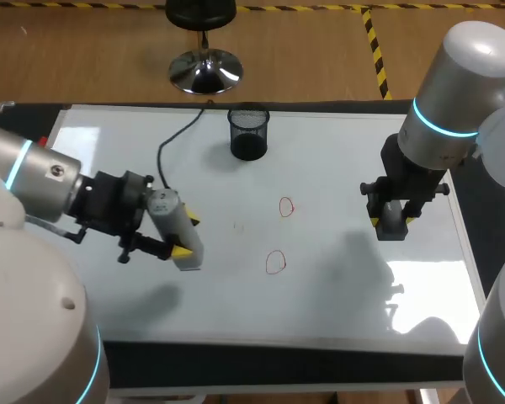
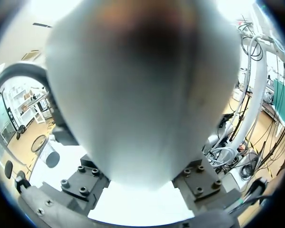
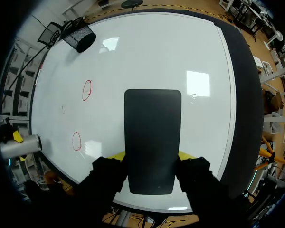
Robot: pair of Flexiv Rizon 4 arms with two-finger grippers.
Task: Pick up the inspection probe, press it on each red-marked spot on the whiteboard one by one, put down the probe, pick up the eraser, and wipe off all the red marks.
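My left gripper (image 1: 187,236) is shut on the white cylindrical inspection probe (image 1: 173,220), held tilted well above the whiteboard (image 1: 337,286) at its left side. The probe (image 2: 142,95) fills the left wrist view, between the gripper's fingers. Two red circle marks lie mid-board, one farther (image 1: 286,206) and one nearer (image 1: 275,262), both right of the probe. My right gripper (image 1: 392,220) is shut on the dark rectangular eraser (image 1: 393,229) over the board's right part. In the right wrist view the eraser (image 3: 152,137) sits between the fingers, with both red marks (image 3: 87,89) (image 3: 76,141) and the probe (image 3: 19,146) beyond.
A black mesh cup (image 1: 249,133) stands at the board's back middle. The probe's black cable (image 1: 172,139) runs from the probe towards the back edge. A dark mat (image 1: 278,362) borders the board's front.
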